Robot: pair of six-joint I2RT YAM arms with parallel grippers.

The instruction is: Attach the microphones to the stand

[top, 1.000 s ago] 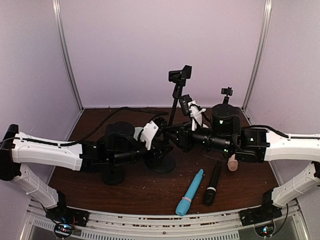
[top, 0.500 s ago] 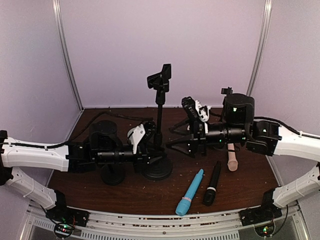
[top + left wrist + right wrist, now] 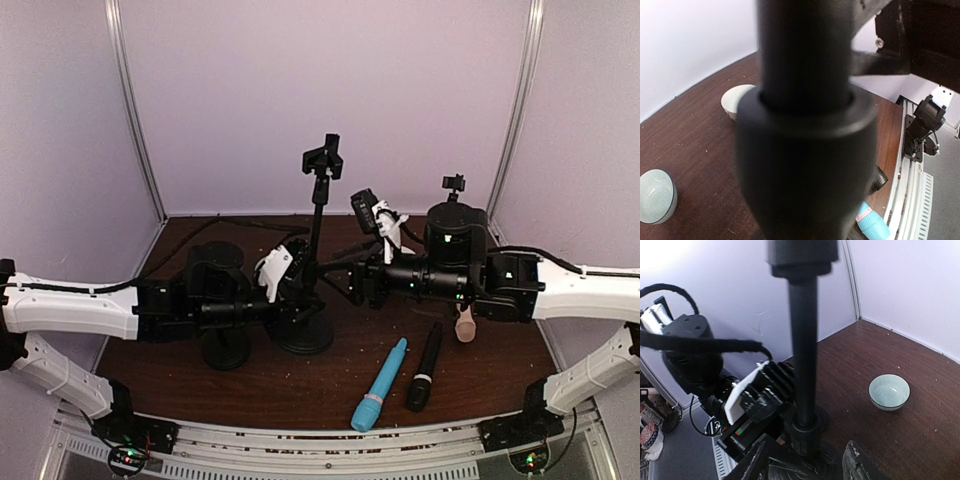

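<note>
Stand [image 3: 318, 228] flanked by both grippers — microphones lying loose.
The pole is framed between the right gripper's [image 3: 806, 447] jaws, which are spread apart and clear of it. The left gripper [image 3: 300, 285] is pressed close, but its jaw state cannot be told. To the right of the right jaws and nearer — on the table [image 3: 200, 385] — are laid the blue microphone [image 3: 380, 385], black microphone [image 3: 424, 367] and beige microphone [image 3: 465, 326].

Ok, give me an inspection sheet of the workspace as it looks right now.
Surface: dark wood table, scattered crumbs.
Job's things: stand upright, clip empty; blue microphone, black microphone and cream microphone lying on the table.
Clutter: pale bowl, white bowl.
Hands: left hand at the stand's pole, jaw state cannot be told; right hand open, facing the pole.
Cables: black cable along the left arm.
Surroundings: pale walls, metal corner posts.
</note>
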